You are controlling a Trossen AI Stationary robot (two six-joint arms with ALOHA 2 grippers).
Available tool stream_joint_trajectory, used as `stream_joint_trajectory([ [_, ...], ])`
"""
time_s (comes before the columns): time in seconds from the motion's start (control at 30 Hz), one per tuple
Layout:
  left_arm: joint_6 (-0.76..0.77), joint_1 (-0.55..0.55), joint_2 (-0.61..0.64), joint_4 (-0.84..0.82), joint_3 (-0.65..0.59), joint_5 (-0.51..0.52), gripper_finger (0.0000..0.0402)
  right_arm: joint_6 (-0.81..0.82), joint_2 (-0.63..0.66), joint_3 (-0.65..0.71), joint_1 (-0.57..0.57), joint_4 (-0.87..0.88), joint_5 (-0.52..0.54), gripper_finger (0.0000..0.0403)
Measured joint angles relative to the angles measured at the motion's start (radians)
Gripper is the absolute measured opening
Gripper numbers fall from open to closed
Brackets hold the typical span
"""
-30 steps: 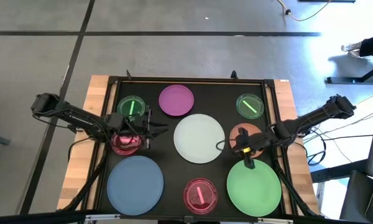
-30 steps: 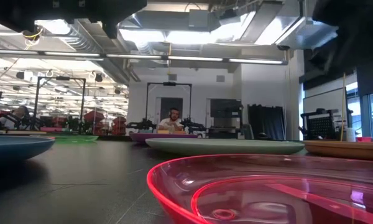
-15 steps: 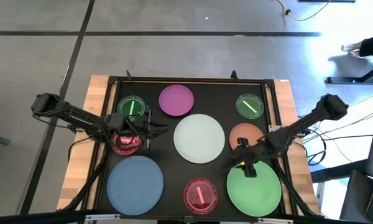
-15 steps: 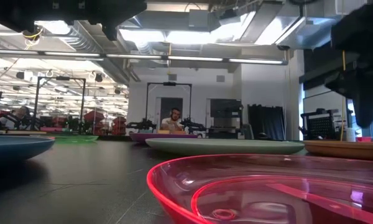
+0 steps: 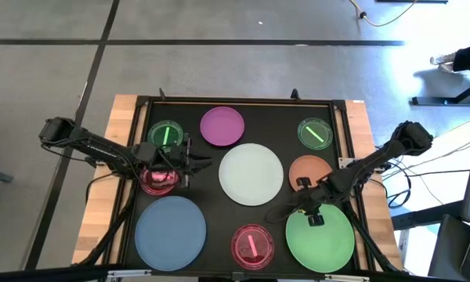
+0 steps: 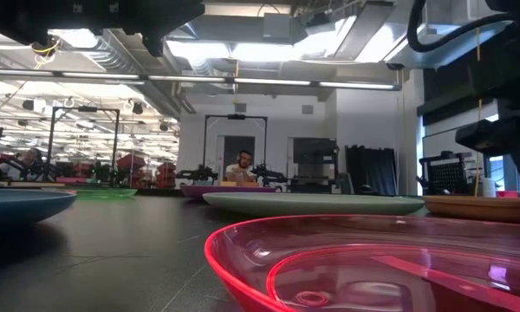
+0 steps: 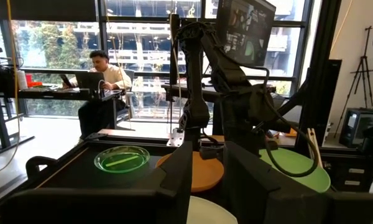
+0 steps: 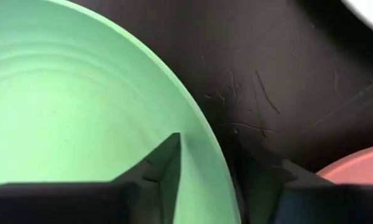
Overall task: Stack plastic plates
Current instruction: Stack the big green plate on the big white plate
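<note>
The right claw (image 5: 314, 218) sits low at the rim of the large green plate (image 5: 321, 239), near the desk's front right corner; the right wrist view shows its fingers spread apart, one over the plate's inside, the other over the dark desk (image 5: 290, 125) outside, the rim between them. Just behind it lies the orange plate (image 5: 313, 167), and the white plate (image 5: 251, 174) fills the desk's centre. The left claw (image 5: 189, 161) hangs near the left edge beside a small pink-red plate (image 5: 158, 181), its fingers parted and holding nothing. The blue plate (image 5: 170, 227) rests at the front left corner, a second pink-red plate (image 5: 252, 244) at the front edge, the purple plate (image 5: 222, 126) and two small translucent green plates (image 5: 165, 134) along the back edge.
</note>
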State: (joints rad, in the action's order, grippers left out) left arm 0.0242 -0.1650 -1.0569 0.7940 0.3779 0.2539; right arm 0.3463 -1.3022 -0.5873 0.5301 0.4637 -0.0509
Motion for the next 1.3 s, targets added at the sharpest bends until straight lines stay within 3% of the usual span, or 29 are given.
stream_joint_trajectory([
  [0.27,0.0,0.0,0.0,0.0,0.0,0.0,0.0085,-0.022,0.002,0.0,0.001,-0.003,-0.04,0.0008],
  [0.6,0.0,0.0,0.0,0.0,0.0,0.0,0.0085,-0.026,0.021,-0.015,-0.001,0.018,-0.057,0.0005],
  [0.87,0.0,0.0,-0.005,-0.003,-0.001,0.0,0.0085,-0.034,0.087,-0.135,-0.008,0.146,-0.047,0.0001],
  [1.3,0.002,0.0,-0.013,0.0,-0.001,0.006,0.0085,-0.148,0.186,-0.246,-0.253,0.153,-0.023,0.0001],
])
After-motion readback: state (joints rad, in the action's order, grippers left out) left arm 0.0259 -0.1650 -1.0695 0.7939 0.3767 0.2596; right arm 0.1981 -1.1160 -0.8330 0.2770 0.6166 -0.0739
